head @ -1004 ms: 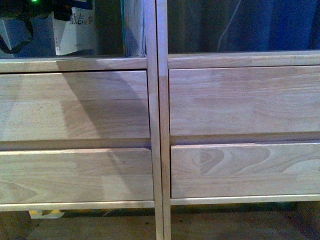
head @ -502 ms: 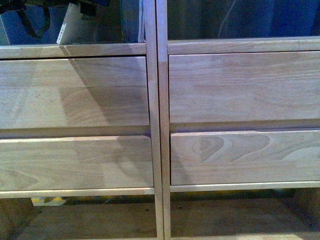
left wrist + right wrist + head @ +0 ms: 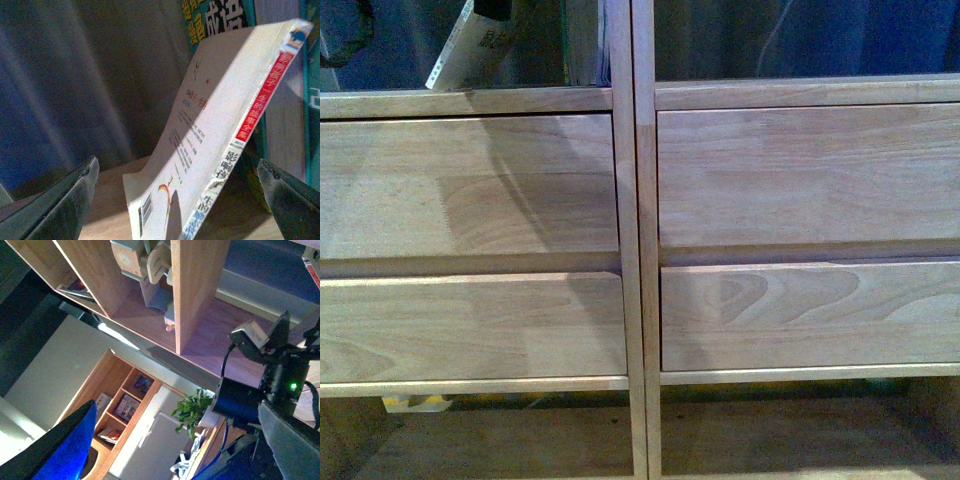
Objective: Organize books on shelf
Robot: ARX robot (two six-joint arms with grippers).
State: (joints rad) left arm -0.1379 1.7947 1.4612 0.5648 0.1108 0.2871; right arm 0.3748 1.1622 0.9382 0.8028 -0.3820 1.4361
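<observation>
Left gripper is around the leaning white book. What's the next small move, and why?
Probably close the left gripper on the white softcover book with the red-and-white spine and tip it upright. It leans tilted toward the standing teal-edged book, and the open fingers straddle it without touching.

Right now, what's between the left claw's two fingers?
A white book with a red-and-white spine, tilted on the shelf, stands between the fingers of the open left gripper, touching neither. The left wrist view shows it.
</observation>
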